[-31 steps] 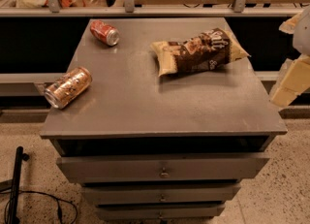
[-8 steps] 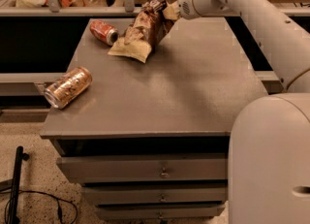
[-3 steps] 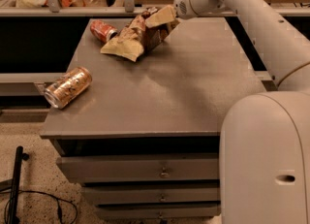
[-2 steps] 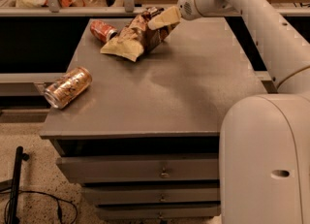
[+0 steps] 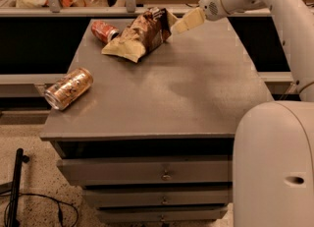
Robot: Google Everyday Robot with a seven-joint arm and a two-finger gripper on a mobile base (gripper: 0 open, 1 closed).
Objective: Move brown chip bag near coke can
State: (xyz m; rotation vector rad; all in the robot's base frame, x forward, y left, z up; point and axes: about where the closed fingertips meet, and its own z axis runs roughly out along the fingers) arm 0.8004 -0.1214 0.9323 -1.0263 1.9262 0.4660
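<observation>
The gripper hangs over the back of the table, to the right of the coke can with the brown chip bag between them. I cannot tell whether it is spread or closed, but it is not gripping the bag's raised end. The bag slopes down toward the coke can and ends just beside it. An orange can lies on its side well in front of the coke can.
</observation>
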